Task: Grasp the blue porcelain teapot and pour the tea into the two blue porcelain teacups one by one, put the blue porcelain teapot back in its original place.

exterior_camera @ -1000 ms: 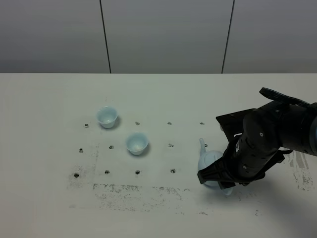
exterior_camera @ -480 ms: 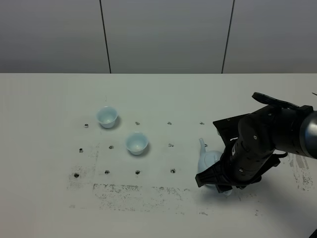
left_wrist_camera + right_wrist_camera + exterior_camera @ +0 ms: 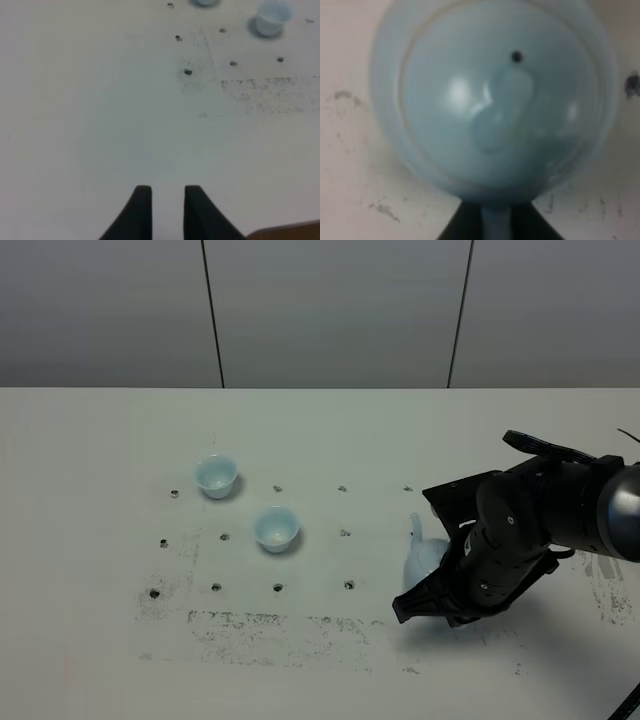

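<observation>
The blue porcelain teapot [image 3: 424, 556] is at the right of the table, mostly hidden under my right arm, with its thin spout pointing away. It fills the right wrist view [image 3: 495, 100], seen from above with its knobbed lid. My right gripper [image 3: 495, 226] is shut on the teapot's handle, with a dark finger [image 3: 465, 225] on either side of it. It also shows in the exterior high view [image 3: 440, 592]. The two blue porcelain teacups [image 3: 216, 476] [image 3: 276, 529] stand upright at centre left. My left gripper [image 3: 167, 207] is slightly open and empty over bare table, far from the cups [image 3: 270, 17].
The white table [image 3: 330, 440] has rows of small dark holes [image 3: 348, 585] and scuffed black marks [image 3: 280, 625] along the front. A grey panelled wall stands behind. A brown edge [image 3: 285, 232] shows in the left wrist view's corner.
My right arm has moved slightly down and closed its gripper on the teapot. The teapot's spout has moved a little up and to the right. The cups have not moved.
</observation>
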{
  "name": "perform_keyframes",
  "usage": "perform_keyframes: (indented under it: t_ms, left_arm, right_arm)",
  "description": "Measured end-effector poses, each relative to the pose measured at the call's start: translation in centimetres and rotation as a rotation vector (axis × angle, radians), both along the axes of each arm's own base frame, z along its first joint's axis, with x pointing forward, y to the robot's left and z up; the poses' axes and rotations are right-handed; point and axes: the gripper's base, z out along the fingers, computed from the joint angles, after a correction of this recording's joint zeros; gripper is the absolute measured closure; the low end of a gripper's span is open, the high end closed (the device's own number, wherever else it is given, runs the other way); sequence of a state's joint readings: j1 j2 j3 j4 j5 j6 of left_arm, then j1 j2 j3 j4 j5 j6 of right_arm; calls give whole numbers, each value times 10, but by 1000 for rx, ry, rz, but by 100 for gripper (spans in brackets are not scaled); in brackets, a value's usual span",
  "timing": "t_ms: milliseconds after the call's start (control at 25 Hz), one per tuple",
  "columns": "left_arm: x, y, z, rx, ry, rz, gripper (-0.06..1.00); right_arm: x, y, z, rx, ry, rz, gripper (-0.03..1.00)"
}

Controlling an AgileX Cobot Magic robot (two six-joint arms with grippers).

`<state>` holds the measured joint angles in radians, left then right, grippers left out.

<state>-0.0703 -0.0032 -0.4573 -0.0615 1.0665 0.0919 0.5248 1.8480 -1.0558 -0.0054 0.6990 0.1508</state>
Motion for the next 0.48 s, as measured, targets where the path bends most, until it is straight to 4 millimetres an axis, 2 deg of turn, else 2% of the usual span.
perform_keyframes:
  t_ms: [320, 480]
  left_arm:
    - [0, 0, 0, 0, 0, 0, 72]
    - [0, 0, 0, 0, 0, 0, 72]
  right_arm:
    - [1, 1, 1, 8, -15, 24, 90]
    - [2, 1, 7, 17, -46, 31, 90]
